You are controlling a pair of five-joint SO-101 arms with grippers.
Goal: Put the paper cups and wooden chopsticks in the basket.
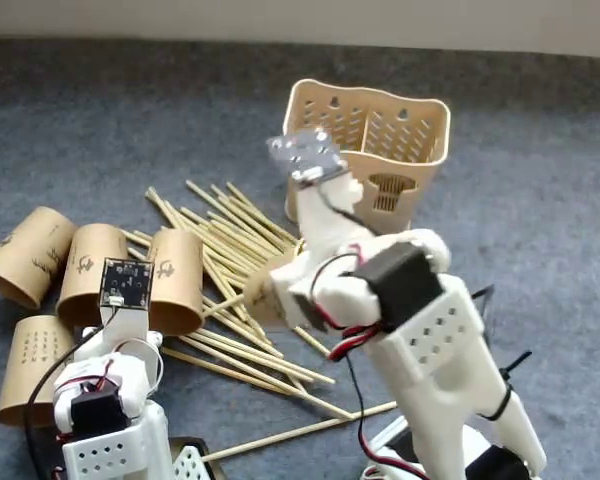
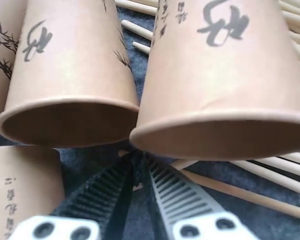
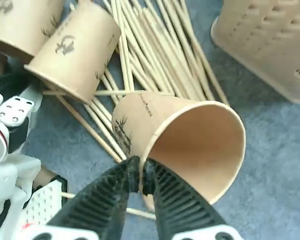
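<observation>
— Tan paper, printed with dark brush characters and a bamboo sprig: that is the paper cup (image 3: 190,130) in the right wrist view. It lies tilted on its side with its mouth toward the camera, and the right end effector (image 3: 141,172) is clamped on its rim.
— Does the high view show that grip?
— No, the right arm (image 1: 420,330) stands in front of it. A sliver of the cup peeks out beside the arm, over the wooden chopsticks (image 1: 235,240). What the high view gives is the layout. The basket (image 1: 420,130), pale and slotted, stands upright at the far side of the grey surface (image 1: 550,240). The chopsticks lie loose in a fan between it and four more cups (image 1: 95,270), all on their sides at the left.
— And the left arm (image 1: 110,400)?
— Its wrist view sits low among those cups. The left end effector (image 2: 139,162) has its ribbed fingers (image 2: 175,192) drawn together at the tips, just below the rims of two cups lying side by side.
— Any writing you can read?
— One large brush character and columns of small ones on each cup. I cannot make them out as words.
</observation>
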